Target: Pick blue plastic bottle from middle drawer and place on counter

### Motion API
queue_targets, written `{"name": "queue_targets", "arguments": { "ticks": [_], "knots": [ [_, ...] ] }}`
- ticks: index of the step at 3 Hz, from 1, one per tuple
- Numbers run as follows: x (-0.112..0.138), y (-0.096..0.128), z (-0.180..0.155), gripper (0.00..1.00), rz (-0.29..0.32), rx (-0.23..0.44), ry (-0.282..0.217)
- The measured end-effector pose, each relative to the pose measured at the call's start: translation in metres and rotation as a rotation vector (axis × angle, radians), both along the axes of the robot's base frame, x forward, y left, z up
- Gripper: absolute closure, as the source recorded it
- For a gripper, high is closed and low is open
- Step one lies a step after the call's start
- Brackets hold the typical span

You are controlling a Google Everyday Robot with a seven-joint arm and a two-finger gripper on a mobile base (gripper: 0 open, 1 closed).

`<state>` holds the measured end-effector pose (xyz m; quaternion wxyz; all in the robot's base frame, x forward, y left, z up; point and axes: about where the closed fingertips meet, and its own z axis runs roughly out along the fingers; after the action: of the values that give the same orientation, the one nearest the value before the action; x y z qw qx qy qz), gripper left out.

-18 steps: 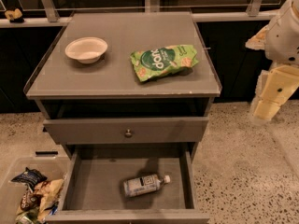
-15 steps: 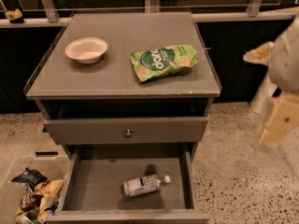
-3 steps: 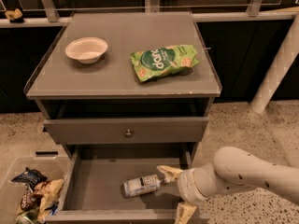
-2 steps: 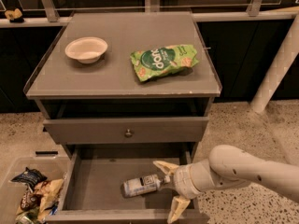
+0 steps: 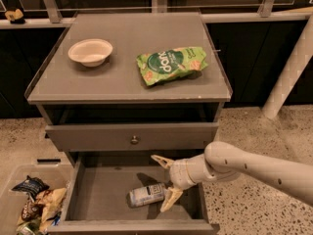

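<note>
The blue plastic bottle (image 5: 145, 194) lies on its side on the floor of the open middle drawer (image 5: 102, 190), cap end toward the right. My gripper (image 5: 163, 182) reaches into the drawer from the right, open, with one finger above the bottle's cap end and the other (image 5: 167, 200) below it. It is right at the bottle's right end, not closed on it. The counter (image 5: 122, 67) is above, with a green snack bag (image 5: 171, 64) and a white bowl (image 5: 90, 51) on it.
A closed drawer front with a round metal knob (image 5: 134, 140) sits above the open drawer. A clear bin of snack packets (image 5: 29, 207) stands on the floor at the left. A white post (image 5: 288, 77) leans at the right. Speckled floor surrounds the cabinet.
My arm has come down from the upper right and reached into the drawer. In the last second the gripper moved left, closer to the bottle's right end. The bottle has not moved.
</note>
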<state>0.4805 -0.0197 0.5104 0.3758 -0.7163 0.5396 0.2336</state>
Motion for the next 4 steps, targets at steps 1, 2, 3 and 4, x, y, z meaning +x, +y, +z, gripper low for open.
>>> {"name": "queue_targets", "arguments": {
  "ticks": [1, 2, 3, 4],
  "knots": [
    [0.000, 0.000, 0.000, 0.00, 0.000, 0.000, 0.000],
    [0.000, 0.004, -0.003, 0.00, 0.015, 0.022, 0.005],
    [0.004, 0.043, -0.018, 0.00, 0.067, 0.113, 0.042],
    [0.008, 0.084, -0.036, 0.00, 0.094, 0.179, 0.084]
  ]
}}
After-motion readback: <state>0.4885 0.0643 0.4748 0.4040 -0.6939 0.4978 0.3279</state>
